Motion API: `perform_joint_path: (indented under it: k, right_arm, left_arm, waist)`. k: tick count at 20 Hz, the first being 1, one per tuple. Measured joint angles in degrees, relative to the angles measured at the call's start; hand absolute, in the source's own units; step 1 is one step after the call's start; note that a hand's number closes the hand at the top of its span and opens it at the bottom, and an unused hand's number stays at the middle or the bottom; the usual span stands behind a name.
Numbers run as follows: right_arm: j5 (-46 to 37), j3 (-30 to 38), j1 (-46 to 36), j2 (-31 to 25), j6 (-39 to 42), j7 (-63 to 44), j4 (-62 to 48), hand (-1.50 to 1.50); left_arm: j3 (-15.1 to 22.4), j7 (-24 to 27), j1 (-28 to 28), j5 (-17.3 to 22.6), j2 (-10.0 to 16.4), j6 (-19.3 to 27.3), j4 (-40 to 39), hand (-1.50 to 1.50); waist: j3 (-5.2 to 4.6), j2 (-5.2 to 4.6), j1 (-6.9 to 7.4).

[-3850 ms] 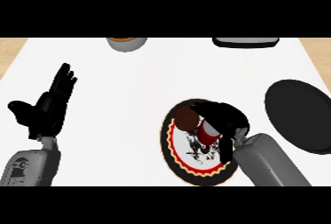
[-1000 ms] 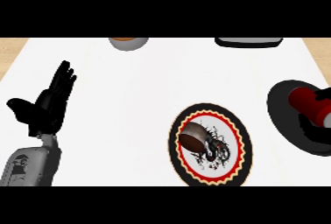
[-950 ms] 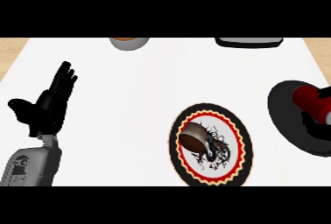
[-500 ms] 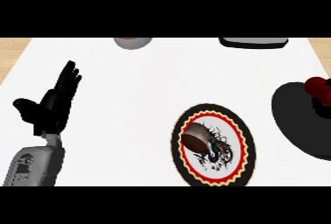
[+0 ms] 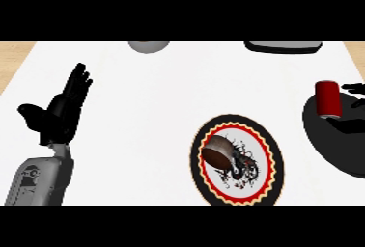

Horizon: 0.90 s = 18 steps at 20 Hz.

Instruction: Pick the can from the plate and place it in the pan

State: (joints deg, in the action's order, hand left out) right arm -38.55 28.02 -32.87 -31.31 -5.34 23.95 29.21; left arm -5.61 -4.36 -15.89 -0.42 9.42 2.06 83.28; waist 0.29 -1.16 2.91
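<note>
We see 1 red can (image 5: pixel 329 98) with a silver end over the upper left rim of the dark pan (image 5: pixel 333 147), apart from the black-rimmed, red-banded plate (image 5: pixel 268 178).

Plate (image 5: pixel 206 190) lies on the counter (image 5: pixel 157 106) at near centre-right, with a rounded item (image 5: pixel 218 152) on its left part. Pan (image 5: pixel 335 149) sits right of the plate at the right edge, apart from it. Can (image 5: pixel 329 99) lies tipped at the pan's far left part, right hand (image 5: pixel 355 88) just beside it at the edge. Left hand (image 5: pixel 61 113) rests far left, well apart from the plate. Bowl (image 5: pixel 148 46) at the far edge centre-left, a flat item (image 5: pixel 283 46) at far right
</note>
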Motion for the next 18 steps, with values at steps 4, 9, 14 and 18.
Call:
perform_joint_path:
  k: [4,9,14,18]
  right_arm:
    - [0.9,0.8,-2.4,-1.4,3.8,4.0,-7.5,-1.5]
    - [4.0,3.9,-3.6,-2.2,3.6,11.0,-11.7,-1.5]
    - [10.8,10.0,-2.1,-4.2,7.6,17.8,-13.1,-1.5]
    - [14.8,12.9,1.3,-7.5,16.8,22.0,-15.2,-1.5]
  left_arm:
    - [0.5,0.5,0.5,-0.5,-0.7,0.5,-0.1,0.0]
    - [-0.1,0.0,0.4,0.0,-0.2,0.1,0.2,0.0]
    - [-0.5,-0.3,1.2,0.0,0.2,0.2,0.4,0.0]
    - [-1.7,-0.7,0.7,0.6,1.2,-0.3,0.2,0.0]
  waist:
    - [0.03,-0.04,0.04]
    - [0.02,0.13,-0.45]
    - [-0.05,0.48,-1.47]
    - [-0.08,0.7,-2.18]
